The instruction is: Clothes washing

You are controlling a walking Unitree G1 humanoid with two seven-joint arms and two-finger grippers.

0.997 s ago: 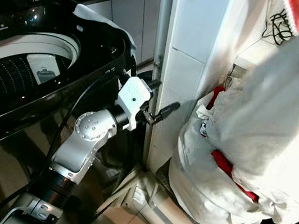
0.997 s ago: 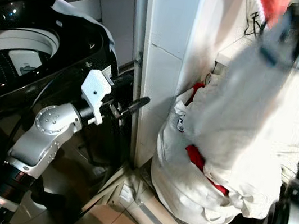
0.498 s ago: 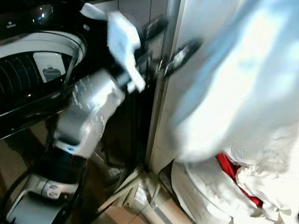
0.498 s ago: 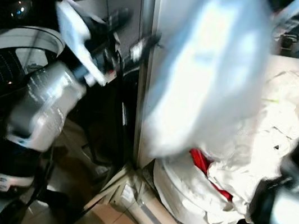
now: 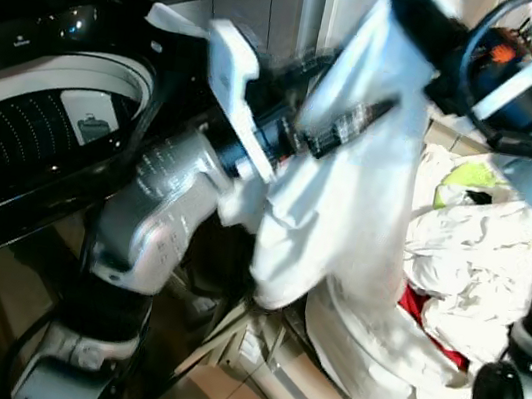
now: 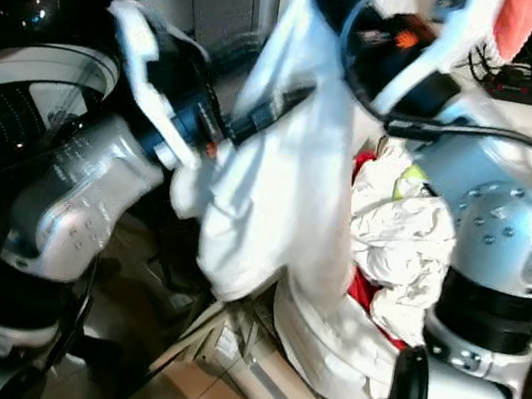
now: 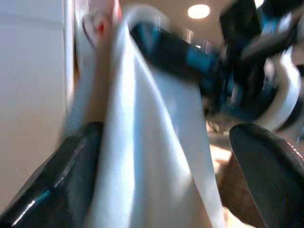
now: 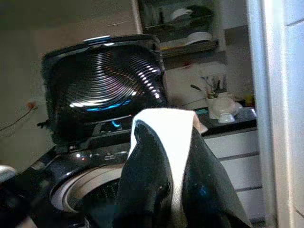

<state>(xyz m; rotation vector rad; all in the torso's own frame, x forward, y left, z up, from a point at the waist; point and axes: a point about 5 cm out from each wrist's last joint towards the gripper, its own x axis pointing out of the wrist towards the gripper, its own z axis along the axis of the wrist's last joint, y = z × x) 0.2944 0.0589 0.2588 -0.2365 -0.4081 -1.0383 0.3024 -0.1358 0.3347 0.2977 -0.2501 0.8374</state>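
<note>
Reaching in with left gripper (image 5: 344, 121), fingers spread about white cloth (image 5: 335, 211); right gripper (image 8: 164, 190), clenched on its top edge, now carrying it off laundry pile (image 5: 456, 280) toward open washing machine (image 5: 47, 114).

The washing machine's round drum opening (image 5: 25, 121) lies uncovered on the robot's left, its lid (image 8: 102, 80) raised upright behind it. Between that opening and the heap of laundry (image 5: 434, 287) on the right, the way is crowded: a white garment (image 5: 337, 201) hangs across the middle, and the left arm (image 5: 158, 213) reaches across in front of the machine's black rim (image 5: 54, 196). A white tiled pillar (image 5: 312, 4) stands just behind the garment.
</note>
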